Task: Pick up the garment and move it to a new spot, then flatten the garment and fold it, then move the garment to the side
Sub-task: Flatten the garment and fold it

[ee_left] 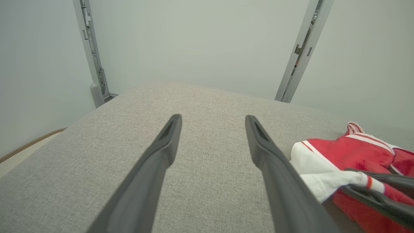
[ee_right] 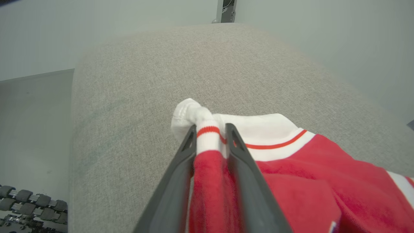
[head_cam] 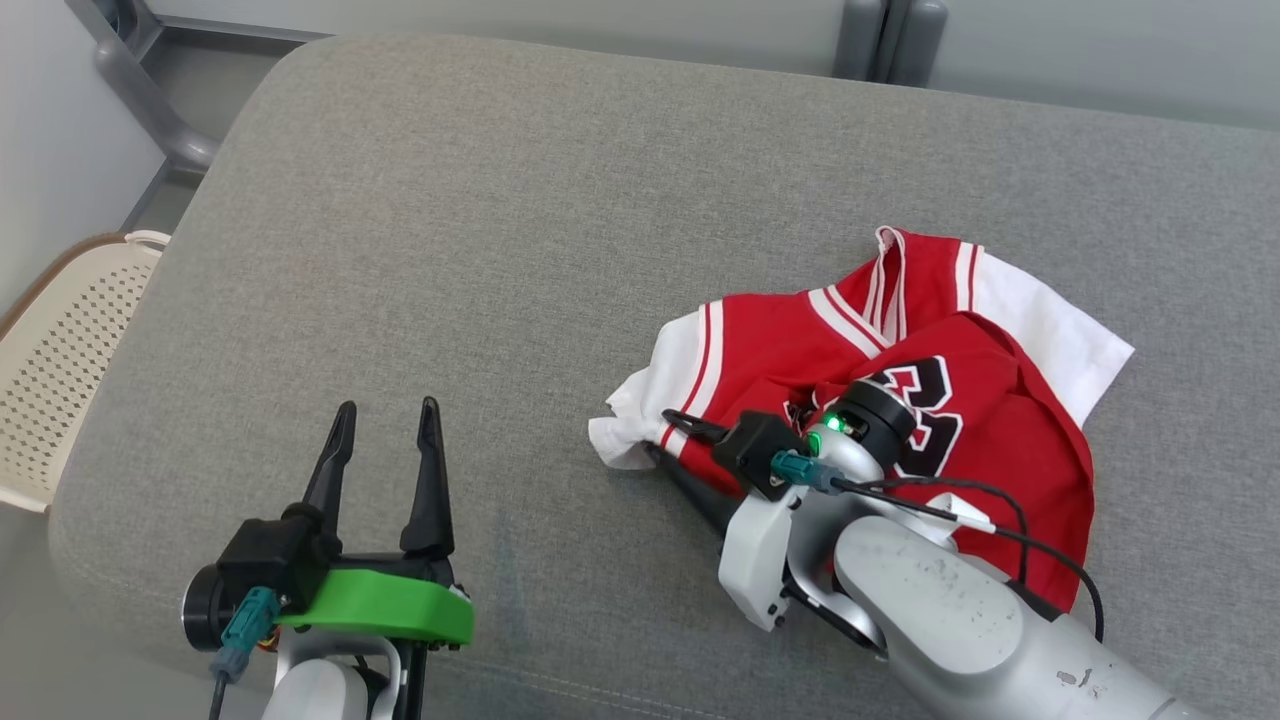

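The garment (head_cam: 800, 340) is a red jersey with white sleeves, red-and-white trim and a black number, lying crumpled on the right half of a grey padded surface (head_cam: 500, 250). My right gripper (head_cam: 662, 435) lies at the garment's left edge, shut on a bunched fold of red cloth and white striped cuff (ee_right: 207, 129), which sticks out past the fingertips. The left wrist view also shows the garment (ee_left: 339, 152), with the right gripper's dark fingers (ee_left: 372, 191) clamped on it. My left gripper (head_cam: 388, 408) hovers open over bare cushion, well to the garment's left, its fingers (ee_left: 168, 139) holding nothing.
A cream perforated basket (head_cam: 60, 380) stands beside the cushion's left edge. Grey metal frame posts (head_cam: 885, 35) rise behind the far edge, against a pale wall. Bare grey fabric stretches across the left and far parts of the cushion.
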